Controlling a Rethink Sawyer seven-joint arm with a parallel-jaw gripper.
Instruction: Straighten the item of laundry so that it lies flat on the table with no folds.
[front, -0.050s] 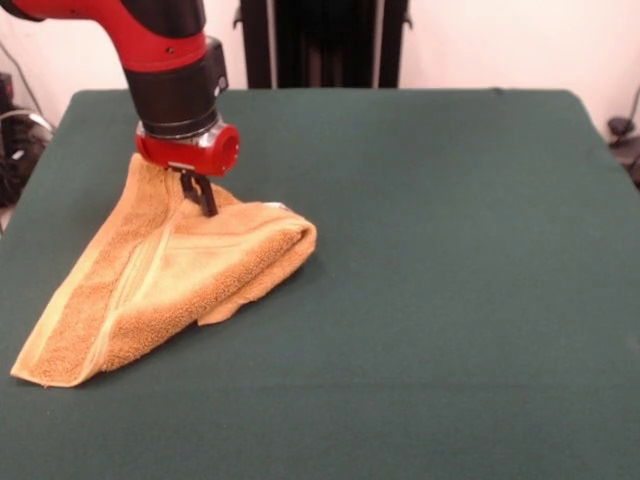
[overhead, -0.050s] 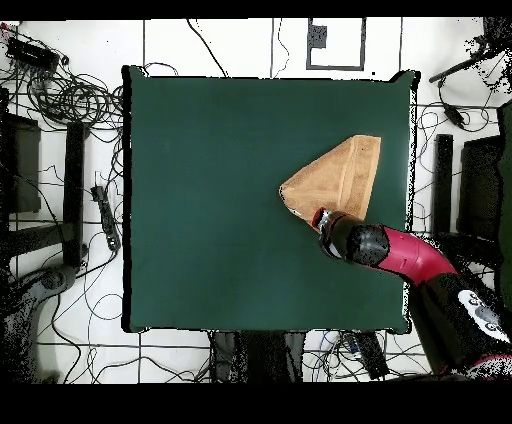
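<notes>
1. The golden-orange towel (front, -0.050s: 165, 285) lies doubled over into a rough triangle on the dark green table (front, -0.050s: 450, 300). In the front view it sits toward the left side, one pointed corner reaching the near left edge. Paler woven bands run along its length (a small white tag seems to peek out at the folded end, though it is hard to make out).
2. In the overhead view the towel (overhead, -0.050s: 340, 180) shows as a wedge near the table's right edge, its point toward the middle of the table (overhead, -0.050s: 220, 200).
3. The gripper (front, -0.050s: 203, 196) reaches down into the towel's raised far part, where the cloth peaks up beneath the red wrist. Its dark fingers look closed together on a pinch of terry there.
4. Judged from this, the step in hand is unfolding: the top layer is held but not yet laid open.
5. The next move likely calls for drawing the held layer away from the fold, low and steady, so the lower layer stays put instead of dragging along.
</notes>
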